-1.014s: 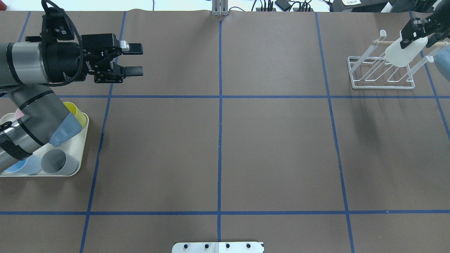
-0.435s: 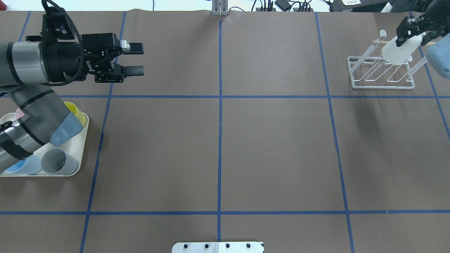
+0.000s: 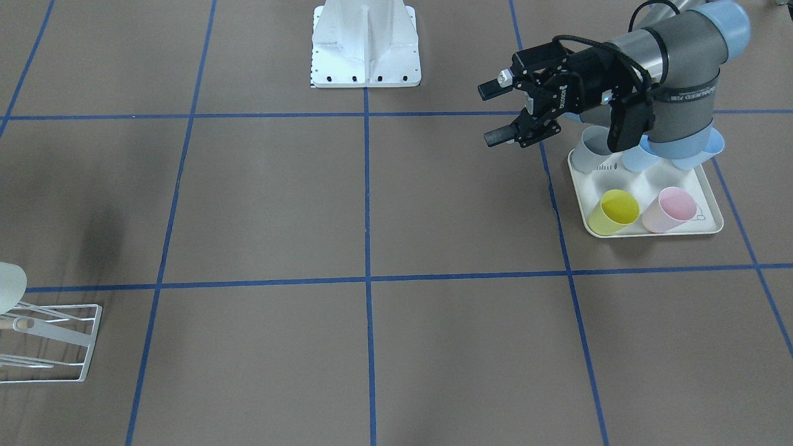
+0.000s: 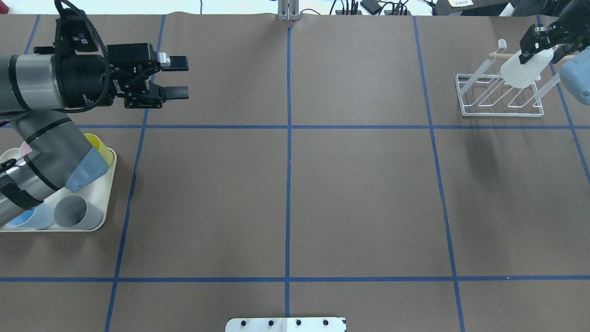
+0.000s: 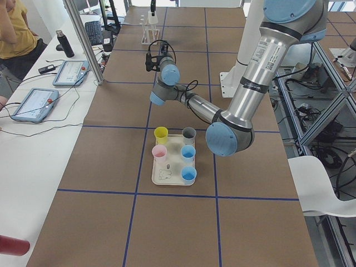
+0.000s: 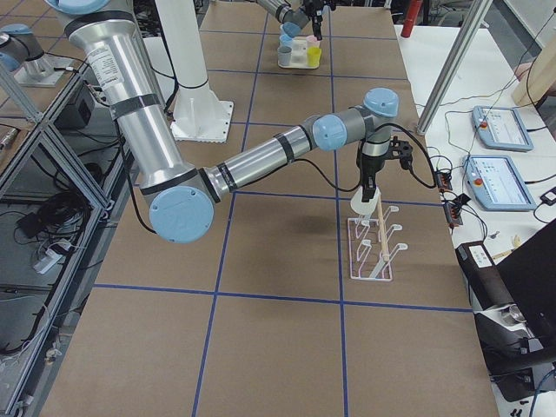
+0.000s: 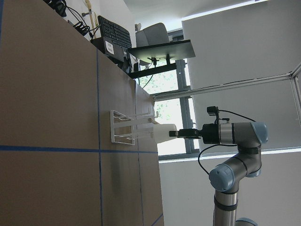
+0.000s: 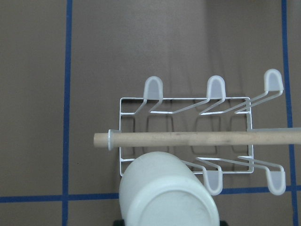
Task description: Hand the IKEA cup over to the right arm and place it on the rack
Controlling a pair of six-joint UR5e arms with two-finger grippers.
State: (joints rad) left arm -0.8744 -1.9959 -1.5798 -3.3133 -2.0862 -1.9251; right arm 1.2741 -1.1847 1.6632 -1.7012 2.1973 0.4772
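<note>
A white IKEA cup (image 4: pixel 523 71) hangs upside down in my right gripper (image 4: pixel 534 48), which is shut on its base end. The cup is over the near corner of the white wire rack (image 4: pixel 500 99), beside the wooden dowel (image 8: pixel 202 138). In the right wrist view the cup's base (image 8: pixel 169 193) fills the lower middle, over a prong. I cannot tell whether it touches the rack (image 8: pixel 186 101). The cup also shows at the left edge of the front view (image 3: pixel 9 282). My left gripper (image 4: pixel 177 77) is open and empty, held above the table at the far left.
A cream tray (image 3: pixel 712 223) on my left holds a yellow cup (image 3: pixel 613 210), a pink cup (image 3: pixel 669 209), a grey cup (image 3: pixel 591 152) and blue cups under my left arm. Blue tape lines cross the brown table. The robot's white base plate (image 3: pixel 365 43) is at the near edge.
My right gripper has carried the white cup a little left and down towards the rack. The left arm has barely moved.
</note>
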